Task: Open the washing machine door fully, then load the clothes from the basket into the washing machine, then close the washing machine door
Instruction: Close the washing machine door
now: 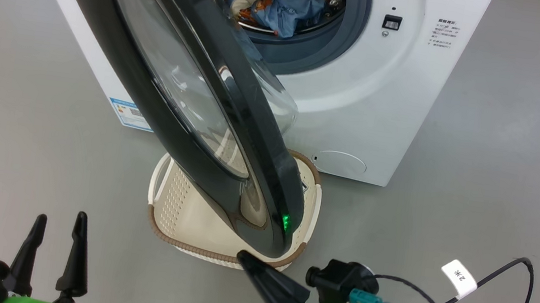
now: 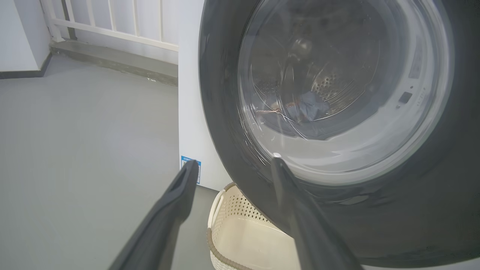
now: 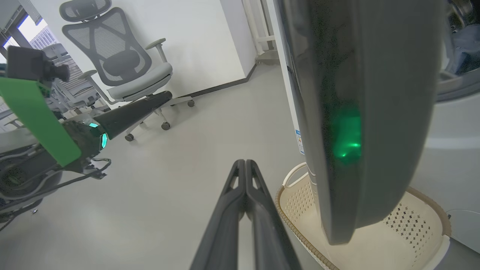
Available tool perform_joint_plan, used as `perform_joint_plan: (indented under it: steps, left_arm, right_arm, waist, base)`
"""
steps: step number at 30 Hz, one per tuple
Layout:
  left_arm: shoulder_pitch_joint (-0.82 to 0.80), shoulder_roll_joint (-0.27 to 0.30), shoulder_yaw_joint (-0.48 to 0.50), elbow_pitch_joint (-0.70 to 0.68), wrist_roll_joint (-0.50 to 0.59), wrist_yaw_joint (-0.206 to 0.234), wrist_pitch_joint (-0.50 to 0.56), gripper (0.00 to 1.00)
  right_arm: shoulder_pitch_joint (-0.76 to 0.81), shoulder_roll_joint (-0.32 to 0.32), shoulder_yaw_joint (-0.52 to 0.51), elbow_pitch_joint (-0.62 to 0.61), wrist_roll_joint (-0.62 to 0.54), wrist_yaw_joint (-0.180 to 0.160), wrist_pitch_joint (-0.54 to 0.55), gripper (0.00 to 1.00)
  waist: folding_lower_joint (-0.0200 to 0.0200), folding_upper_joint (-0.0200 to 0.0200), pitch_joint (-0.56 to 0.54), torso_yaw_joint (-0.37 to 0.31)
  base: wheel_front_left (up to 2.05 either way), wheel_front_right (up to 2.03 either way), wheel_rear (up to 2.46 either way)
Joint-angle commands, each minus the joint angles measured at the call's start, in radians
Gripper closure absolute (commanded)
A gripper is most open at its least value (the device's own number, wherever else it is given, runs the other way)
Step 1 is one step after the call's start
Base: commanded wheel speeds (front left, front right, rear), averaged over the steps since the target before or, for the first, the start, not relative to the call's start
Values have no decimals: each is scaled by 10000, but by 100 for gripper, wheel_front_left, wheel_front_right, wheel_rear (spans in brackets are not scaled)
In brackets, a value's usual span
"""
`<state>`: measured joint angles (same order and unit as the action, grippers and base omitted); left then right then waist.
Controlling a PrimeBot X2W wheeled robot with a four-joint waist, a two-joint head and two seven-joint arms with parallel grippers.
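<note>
Left claw (image 1: 61, 217) spread — right claw (image 1: 243, 258) pinched closed.

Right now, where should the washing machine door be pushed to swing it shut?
Probably the free edge of the door, the end nearest the robot. Its black rim stands edge-on there, too thick to straddle; push it with the closed right gripper.
</note>
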<state>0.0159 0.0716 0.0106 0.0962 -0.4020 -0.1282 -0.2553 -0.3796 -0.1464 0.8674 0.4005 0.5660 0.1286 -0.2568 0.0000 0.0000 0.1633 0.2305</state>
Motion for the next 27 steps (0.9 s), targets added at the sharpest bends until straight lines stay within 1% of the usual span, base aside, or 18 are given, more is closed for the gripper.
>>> perform_joint_plan:
  steps: [1,16,27]
  left_arm:
    - [-368,96,315,-197,-69,-25,-65,0]
    - [-494,126,327,-188,-103,-25,-65,0]
    - [-670,118,202,-239,-149,-25,-65,0]
  right_arm:
    - [-173,247,-67,-157,73,21,-49,100]
    - [-273,285,-1071,-89,-115,21,-49,100]
    - [-476,193,-1804,-109,-299,21,-49,100]
  waist:
    - [0,0,46,-3]
    - [0,0,156,-87]
    - [0,0,415,-220]
  base:
    - [0,0,0]
    - [0,0,0]
    - [0,0,0]
